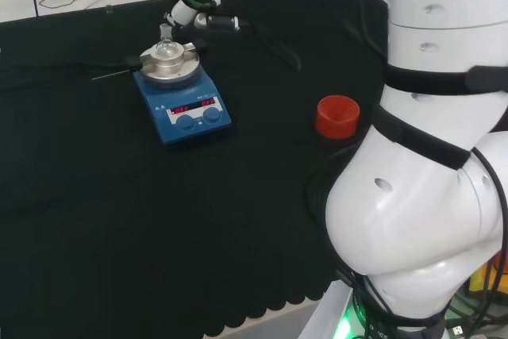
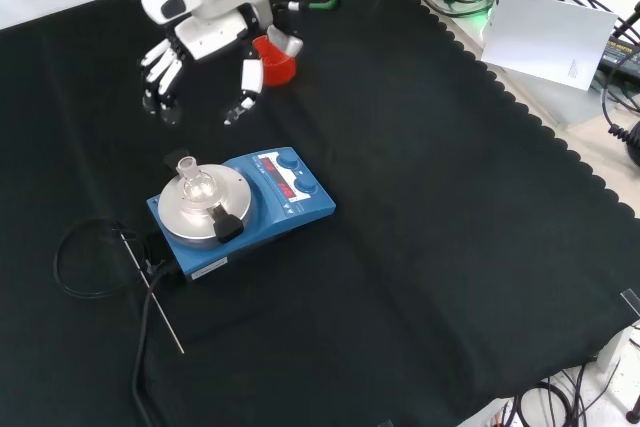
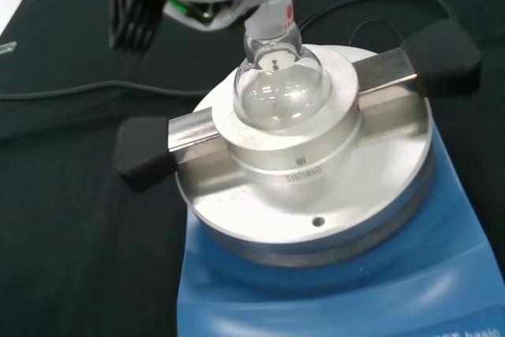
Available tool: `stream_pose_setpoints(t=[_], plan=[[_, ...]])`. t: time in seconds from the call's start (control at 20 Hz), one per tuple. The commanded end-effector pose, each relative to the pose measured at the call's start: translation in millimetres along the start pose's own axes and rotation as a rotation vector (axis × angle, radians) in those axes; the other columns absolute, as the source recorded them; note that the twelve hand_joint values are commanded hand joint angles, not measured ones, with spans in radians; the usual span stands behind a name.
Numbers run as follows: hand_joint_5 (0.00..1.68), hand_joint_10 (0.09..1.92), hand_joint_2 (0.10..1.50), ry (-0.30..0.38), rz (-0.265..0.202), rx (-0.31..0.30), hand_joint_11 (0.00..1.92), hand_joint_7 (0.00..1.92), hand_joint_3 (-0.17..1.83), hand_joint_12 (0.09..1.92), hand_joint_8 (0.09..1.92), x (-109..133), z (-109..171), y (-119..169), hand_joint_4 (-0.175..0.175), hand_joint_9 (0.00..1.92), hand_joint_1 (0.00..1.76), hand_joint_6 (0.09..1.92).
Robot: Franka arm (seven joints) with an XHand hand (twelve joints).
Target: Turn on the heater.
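The black cloth (image 2: 450,247) covers pretty much the whole bench. The blue heater (image 2: 243,209) sits left of centre in the front view, red display lit, with a little round glass flask (image 2: 196,185) on its metal plate. The hand (image 2: 205,42) hangs at upper left, fingers relaxed and spread, holding nothing. A red ribbed ring (image 1: 337,116) sits right of centre in the head view.

Engraved print on metal block (image 3: 316,195), red digits on heater (image 1: 187,118)
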State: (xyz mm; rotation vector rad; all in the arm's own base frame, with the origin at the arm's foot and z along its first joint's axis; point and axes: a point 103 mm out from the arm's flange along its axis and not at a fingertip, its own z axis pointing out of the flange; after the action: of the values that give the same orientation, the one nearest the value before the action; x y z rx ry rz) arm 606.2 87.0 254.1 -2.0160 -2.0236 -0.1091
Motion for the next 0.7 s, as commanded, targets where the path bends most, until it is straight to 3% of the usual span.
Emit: stream_pose_setpoints(t=[0.05, 0.4, 0.7], plan=[[0.52, 0.71, 0.6, 0.013, 0.024, -0.039, 0.14, 0.26, 0.71, 1.41, 0.74, 0, -17, -41, -0.043, 0.48, 0.95, 0.74], [0.47, 0.71, 0.6, 0.015, 0.05, 0.006, 0.13, 0.3, 0.71, 1.41, 0.75, -4, -12, -77, -0.044, 0.49, 0.93, 0.71], [0.42, 0.69, 0.62, 0.002, 0.062, 0.077, 0.21, 0.5, 0.69, 1.39, 0.76, -8, 3, -110, -0.047, 0.65, 0.93, 0.62]])
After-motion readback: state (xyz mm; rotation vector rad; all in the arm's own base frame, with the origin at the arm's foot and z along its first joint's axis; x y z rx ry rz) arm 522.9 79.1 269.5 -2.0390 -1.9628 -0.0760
